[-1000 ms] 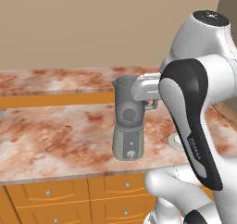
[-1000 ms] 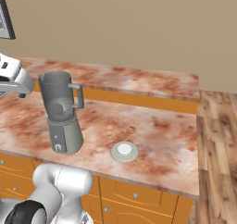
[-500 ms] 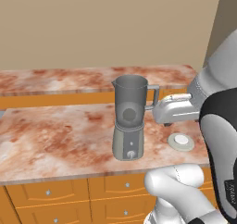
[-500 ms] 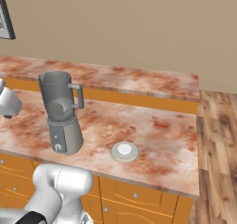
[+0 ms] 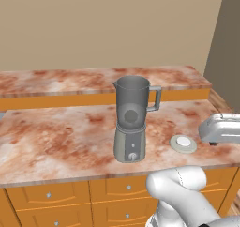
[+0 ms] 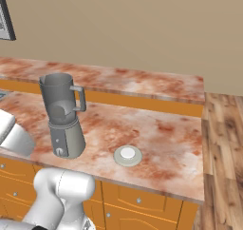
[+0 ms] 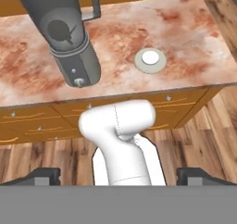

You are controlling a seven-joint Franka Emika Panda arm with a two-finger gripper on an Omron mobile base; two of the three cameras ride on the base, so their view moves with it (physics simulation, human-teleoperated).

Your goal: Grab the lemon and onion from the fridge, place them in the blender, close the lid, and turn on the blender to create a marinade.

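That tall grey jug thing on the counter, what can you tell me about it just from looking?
It is a blender: a see-through grey jar with a side handle and pouring spout, standing upright on a squat grey base with a small round knob in front. Its mouth is open; the lid lies apart on the marbled counter. Something dark shows low inside.

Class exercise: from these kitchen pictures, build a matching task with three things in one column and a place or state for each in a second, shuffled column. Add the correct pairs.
Things:
1. blender
2. lid
3. hand

Places or states:
A. lying flat on the counter, beside the jar's base
B. fingers spread wide, holding nothing
C. standing upright near the counter's front edge, jar mouth uncovered

Pairs: 1-C, 2-A, 3-B
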